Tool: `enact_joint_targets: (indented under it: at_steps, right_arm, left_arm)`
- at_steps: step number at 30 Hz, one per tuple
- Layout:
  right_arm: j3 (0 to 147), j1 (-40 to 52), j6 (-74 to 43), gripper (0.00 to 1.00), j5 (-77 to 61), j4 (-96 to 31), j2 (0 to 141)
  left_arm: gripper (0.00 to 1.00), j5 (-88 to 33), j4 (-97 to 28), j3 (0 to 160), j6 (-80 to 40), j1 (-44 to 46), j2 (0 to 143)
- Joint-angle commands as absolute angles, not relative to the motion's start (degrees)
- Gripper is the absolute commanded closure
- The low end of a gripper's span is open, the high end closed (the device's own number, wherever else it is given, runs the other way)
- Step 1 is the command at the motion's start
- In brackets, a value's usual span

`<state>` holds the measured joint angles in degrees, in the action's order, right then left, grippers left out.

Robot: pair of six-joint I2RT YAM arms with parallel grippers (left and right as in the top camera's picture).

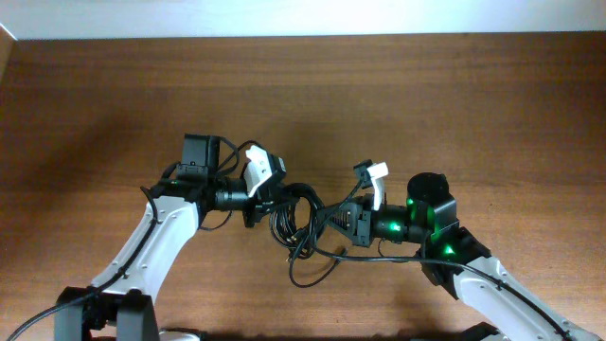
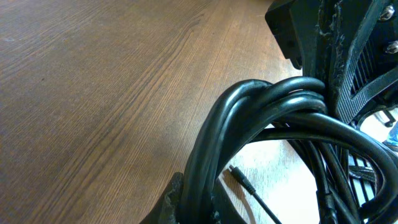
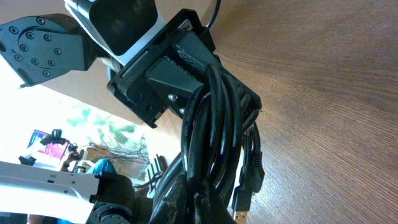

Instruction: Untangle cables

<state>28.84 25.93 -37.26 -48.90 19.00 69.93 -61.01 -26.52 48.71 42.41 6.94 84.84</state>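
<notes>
Squarely between both arms, toward the front of the table [image 1: 454, 95]: the cables [image 1: 295, 225], one black looped bundle. Clenched on one side in the left gripper [image 1: 262, 201]; pressed up against the right gripper [image 1: 333, 221], hold there impossible to tell, fingertips buried under cords. Inner crossings unreadable. Lowest loop trailing frontward. Broad wood behind and on both sides.
</notes>
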Motion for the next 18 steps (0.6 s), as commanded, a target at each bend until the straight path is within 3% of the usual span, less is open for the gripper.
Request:
enact_joint_targets:
  at_steps: [1,18]
  right_arm:
    - [29.58,26.35,-36.93,0.96,-44.84,18.70,71.42]
    - [29.58,26.24,-40.49,0.96,-30.72,5.30,71.42]
  left_arm:
    - [0.99,-67.72,-26.63,49.56,41.60,7.51,83.85]
    - [1.00,-67.92,-26.87,49.56,41.19,7.46,83.85]
